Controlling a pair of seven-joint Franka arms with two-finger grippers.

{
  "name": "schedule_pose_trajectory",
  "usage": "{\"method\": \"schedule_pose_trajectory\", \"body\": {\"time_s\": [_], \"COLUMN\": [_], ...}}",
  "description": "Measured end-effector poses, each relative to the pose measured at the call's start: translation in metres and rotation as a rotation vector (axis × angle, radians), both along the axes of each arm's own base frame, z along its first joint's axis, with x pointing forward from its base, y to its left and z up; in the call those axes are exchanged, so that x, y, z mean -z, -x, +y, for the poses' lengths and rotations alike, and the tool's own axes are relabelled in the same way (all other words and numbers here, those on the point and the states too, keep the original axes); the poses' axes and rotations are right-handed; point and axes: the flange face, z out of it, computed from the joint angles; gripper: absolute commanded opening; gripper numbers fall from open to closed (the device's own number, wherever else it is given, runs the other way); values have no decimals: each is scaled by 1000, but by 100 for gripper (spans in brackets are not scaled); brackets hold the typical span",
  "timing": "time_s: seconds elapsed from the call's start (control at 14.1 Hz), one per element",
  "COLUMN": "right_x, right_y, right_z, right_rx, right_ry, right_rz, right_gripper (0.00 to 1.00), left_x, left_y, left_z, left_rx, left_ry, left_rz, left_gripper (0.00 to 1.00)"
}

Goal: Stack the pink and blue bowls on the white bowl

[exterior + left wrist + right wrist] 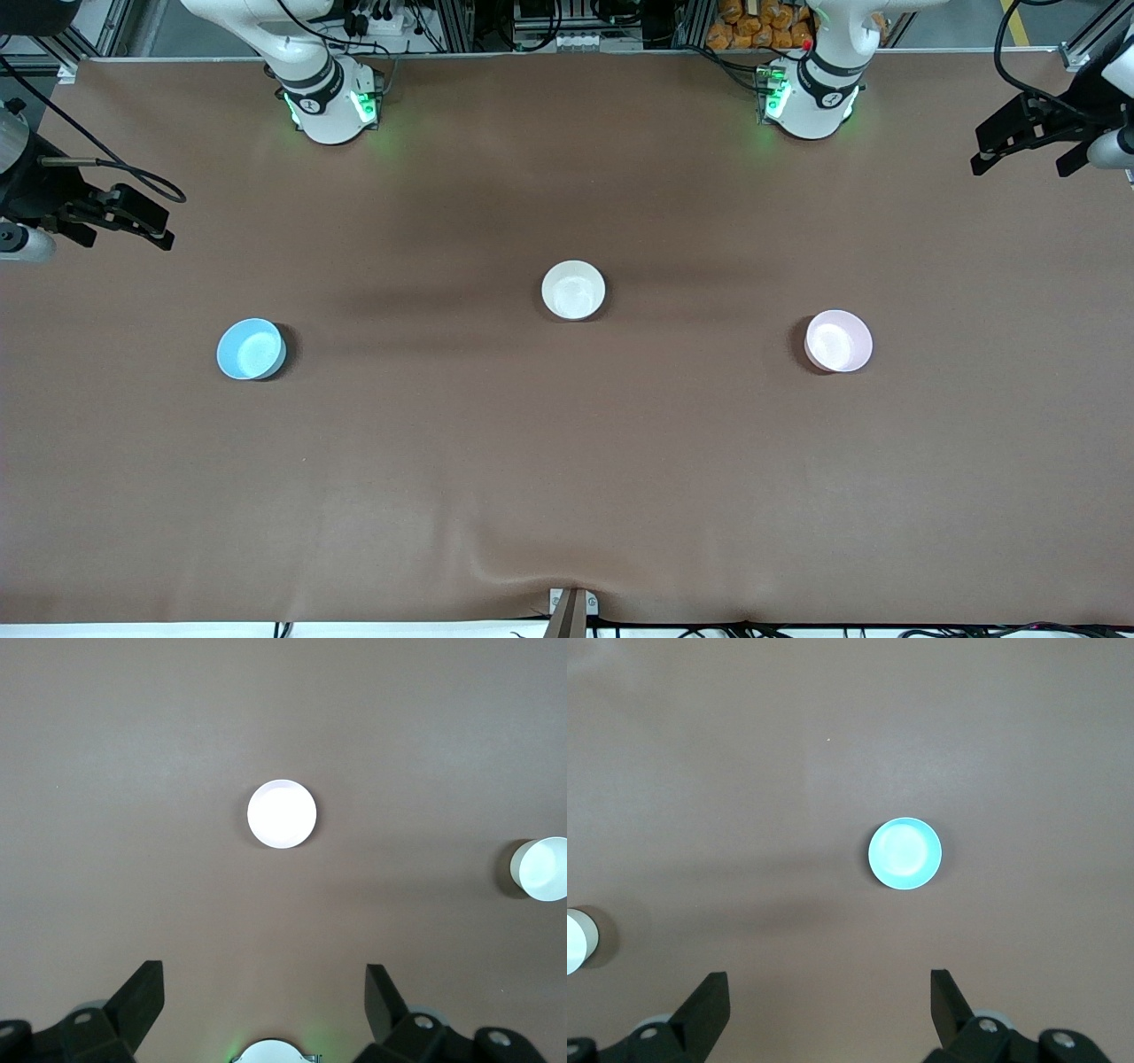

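Brown table (567, 461) holds the white bowl (573, 290) at centre, blue bowl (251, 349) toward eight o'clock, pink bowl (838, 341) toward four. Front and wrist views show the left gripper (264, 992) and right gripper (829, 997) gaping, empty, raised at the table's ends.

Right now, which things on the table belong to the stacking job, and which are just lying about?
For the job:
- pink bowl
- blue bowl
- white bowl
- left gripper, open
- right gripper, open

Lying about:
- nothing else on the brown table cover

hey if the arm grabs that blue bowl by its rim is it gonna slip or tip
The blue bowl looks glossy, so probably slippery in a rim pinch. It seems rigid and small, likely light. Sitting upright on the brown table, it should slide rather than roll if nudged.
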Motion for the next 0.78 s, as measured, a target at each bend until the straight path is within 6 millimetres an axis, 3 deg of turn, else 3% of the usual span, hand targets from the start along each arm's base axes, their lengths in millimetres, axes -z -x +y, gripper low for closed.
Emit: {"method": "schedule_pose_trajectory", "body": {"time_s": [0.78], "right_x": [0], "right_y": [0], "right_z": [0], "right_rx": [0], "right_ry": [0], "right_rz": [-3], "right_gripper": [100], "left_x": [3], "left_y": [5], "left_z": [3], "left_rx": [-3], "left_ry": [-23], "left_rz": [50], "left_gripper": [100]}}
